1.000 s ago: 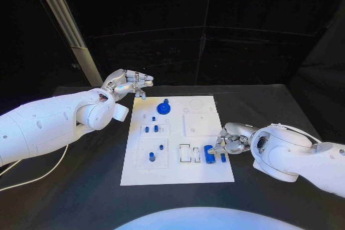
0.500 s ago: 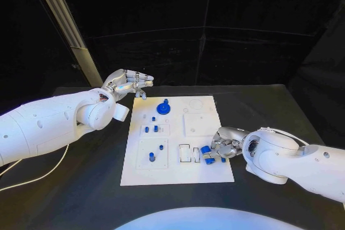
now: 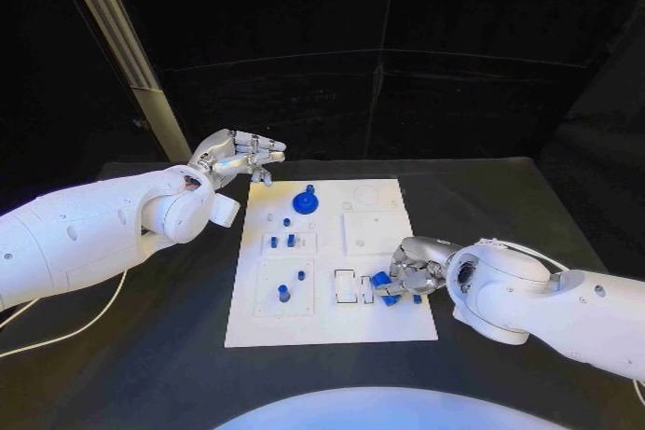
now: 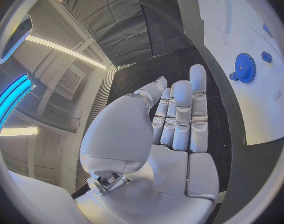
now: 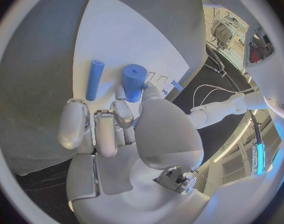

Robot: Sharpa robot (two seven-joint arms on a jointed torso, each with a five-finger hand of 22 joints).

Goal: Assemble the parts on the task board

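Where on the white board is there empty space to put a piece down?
The near strip of the task board, below the recesses, looks bare. The far right corner past the blue gear holds only shallow outlines. It is crowded by the right edge, where the right hand holds a thick blue cylinder beside a thin blue peg, and in the left column of small blue parts.

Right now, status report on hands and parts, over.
Right hand grips thick blue cylinder on task board. Left hand open, off board. Thin blue peg lies alongside.

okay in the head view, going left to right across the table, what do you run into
Left robot hand → blue gear on the task board → right robot hand at the thick blue cylinder.
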